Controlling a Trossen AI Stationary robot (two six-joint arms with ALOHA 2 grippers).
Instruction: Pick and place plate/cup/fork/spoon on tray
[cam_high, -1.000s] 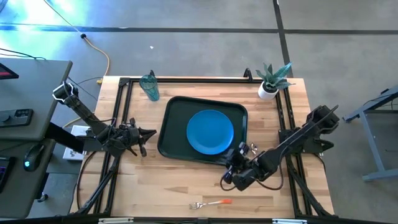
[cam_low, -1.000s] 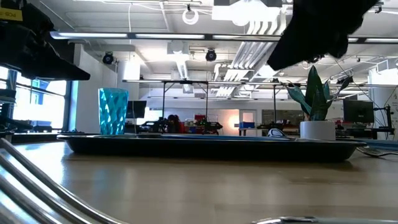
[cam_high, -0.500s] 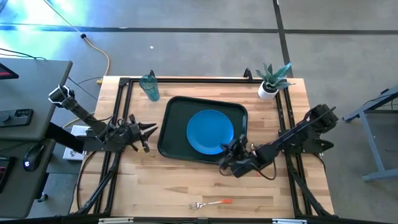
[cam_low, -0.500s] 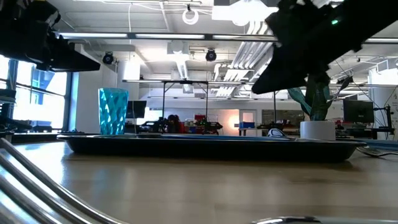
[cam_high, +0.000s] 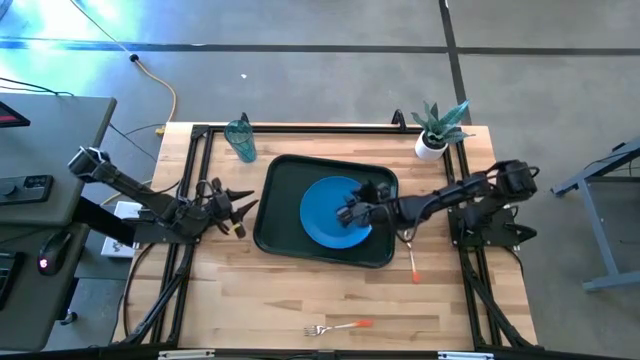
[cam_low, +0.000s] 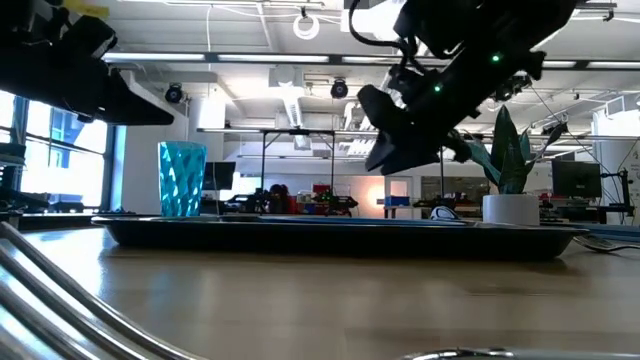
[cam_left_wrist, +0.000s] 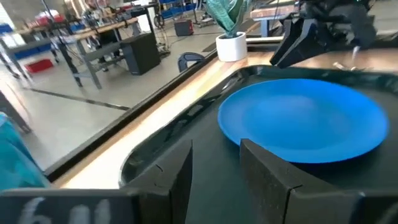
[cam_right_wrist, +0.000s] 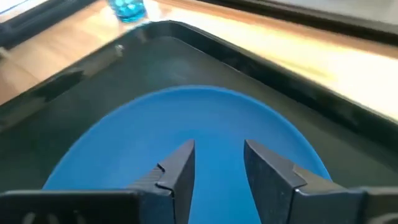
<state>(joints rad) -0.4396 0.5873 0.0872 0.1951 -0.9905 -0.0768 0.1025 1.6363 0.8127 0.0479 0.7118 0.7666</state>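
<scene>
The bright blue plate (cam_high: 330, 215) lies flat in the dark tray (cam_high: 270, 235). My right gripper (cam_high: 347, 212) hovers open over the plate (cam_right_wrist: 186, 112), nothing between its fingers (cam_right_wrist: 217, 149). My left gripper (cam_high: 248, 205) stands open at the tray's left rim, pointing across the tray toward the plate (cam_left_wrist: 311, 118). The teal cup (cam_high: 240, 140) stands upright on the table beyond the tray's far left corner. The orange-handled spoon (cam_high: 413, 262) lies on the table by the tray's near right corner. Close to the table's near edge lies the fork (cam_high: 338, 326).
A white pot with a green plant (cam_high: 435, 130) stands at the table's far right corner. Black frame rails (cam_high: 190, 180) run along the table's left and right sides. Bare wood lies between the tray and the fork.
My right gripper has swung from the tray's near right corner toward the far side, and now hangs over the plate. The spoon has come into view on the table where that arm was. My left gripper has moved a little toward the tray and has opened.
</scene>
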